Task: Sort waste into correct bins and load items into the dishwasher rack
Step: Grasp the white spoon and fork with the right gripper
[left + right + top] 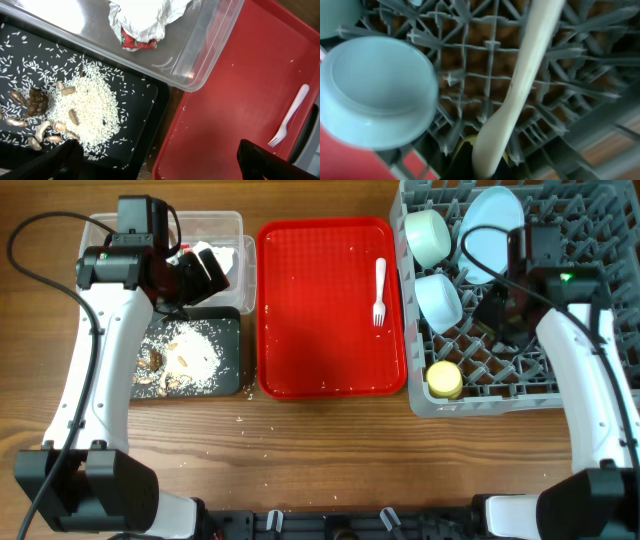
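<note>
My left gripper [207, 272] [160, 161] is open and empty, above the near end of the clear tub [236, 222] [210, 55] and the far end of the black tray [229, 330] [146, 116]. Crumpled white paper [145, 17] with a red wrapper piece [137, 42] lies in the tub. Rice and brown scraps [185, 355] [85, 110] lie in the black tray. My right gripper [495, 310] [487, 166] is shut on a white spoon [530, 75] over the grey rack [585, 220] [470, 60]. The rack holds a green bowl [428, 235], a blue plate [493, 230], a blue bowl [438, 300] [375, 90] and a yellow cup [444, 378].
The flat red tray [320, 330] [225, 125] lies between the bins and the rack, with a white fork [380, 290] [290, 115] on its right side. Loose rice grains are scattered on the red tray and on the wooden table in front of the black tray.
</note>
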{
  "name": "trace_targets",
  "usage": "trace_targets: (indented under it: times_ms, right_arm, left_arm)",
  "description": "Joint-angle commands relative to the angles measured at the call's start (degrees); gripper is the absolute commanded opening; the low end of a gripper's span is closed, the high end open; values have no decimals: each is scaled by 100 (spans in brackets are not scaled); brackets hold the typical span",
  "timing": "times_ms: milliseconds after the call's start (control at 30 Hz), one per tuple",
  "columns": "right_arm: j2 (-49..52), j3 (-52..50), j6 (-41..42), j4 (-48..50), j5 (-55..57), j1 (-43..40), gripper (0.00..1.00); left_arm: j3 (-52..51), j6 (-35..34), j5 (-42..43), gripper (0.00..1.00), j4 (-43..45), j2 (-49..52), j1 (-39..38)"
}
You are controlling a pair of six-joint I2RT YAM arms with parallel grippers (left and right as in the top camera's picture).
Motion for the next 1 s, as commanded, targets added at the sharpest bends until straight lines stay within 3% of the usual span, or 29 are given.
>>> trace_targets:
  times_ms: [0,133,200,300,400,467,600,733,967]
  right_arm:
    - [42,-721,372,614,-533,7,17]
    - [39,-844,291,929,-664,7,30]
    - [20,-643,-570,916,-1121,20,36]
    - [-282,96,-1211,614,-1014,227,45]
    - [-487,796,-1880,619,-990,1001,63]
    - [-315,914,-1873,933,-365,2048,82]
    - [765,916,-1456,1456,-57,2688,82]
    - [2111,916,-1084,2026,-9,2599,74]
    - [3289,914,-929,2020,564,2566,63]
  left_arm:
    - [31,9,-35,100,-7,11,22]
    - [31,9,-35,100,-7,11,22]
    - [31,9,-35,100,-7,11,22]
    - [31,9,-35,100,-7,11,22]
    - [31,9,-35,100,-7,11,22]
    - [33,9,-35,100,-7,11,22]
    - [31,9,-35,100,-7,11,22]
    - [31,9,-35,100,-7,11,22]
    - [31,9,-35,100,-7,11,22]
